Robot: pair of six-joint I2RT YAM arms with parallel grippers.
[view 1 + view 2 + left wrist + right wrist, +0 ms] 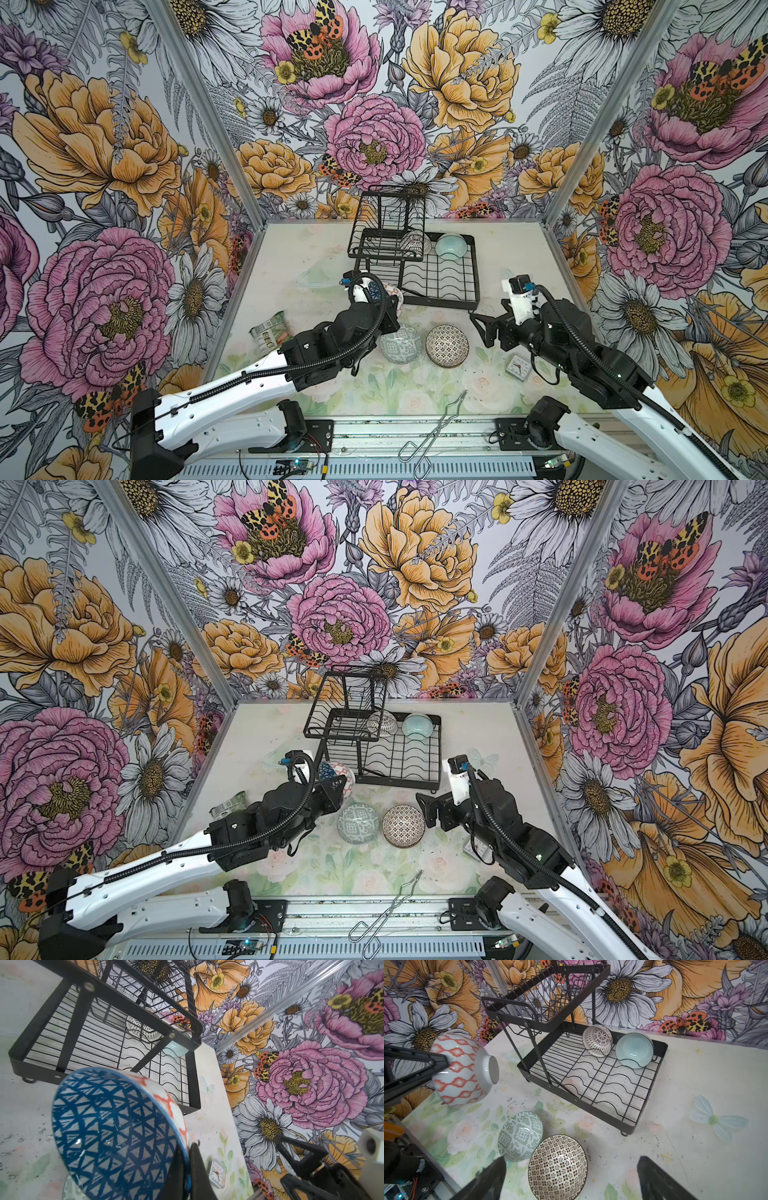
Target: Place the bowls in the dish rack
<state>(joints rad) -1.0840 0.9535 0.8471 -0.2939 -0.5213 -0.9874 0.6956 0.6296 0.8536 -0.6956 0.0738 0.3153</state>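
My left gripper (189,1147) is shut on the rim of a bowl (116,1132), blue with white triangles inside and orange lattice outside (460,1070). It holds the bowl on edge above the table, just in front of the dish rack's (476,266) left corner. A white bowl with black marks (415,242) and a mint bowl (451,246) lean at the back of the rack's base. A grey-green patterned bowl (400,344) and a black-white dotted bowl (447,345) sit upright on the table. My right gripper (482,331) hangs open and holds nothing, just right of the dotted bowl (557,1166).
A small clock (517,366) lies under my right arm. Metal tongs (436,432) lie across the table's front edge. A green packet (270,332) sits at the left, and a pale print on the table top shows left of the rack. Flowered walls close in three sides.
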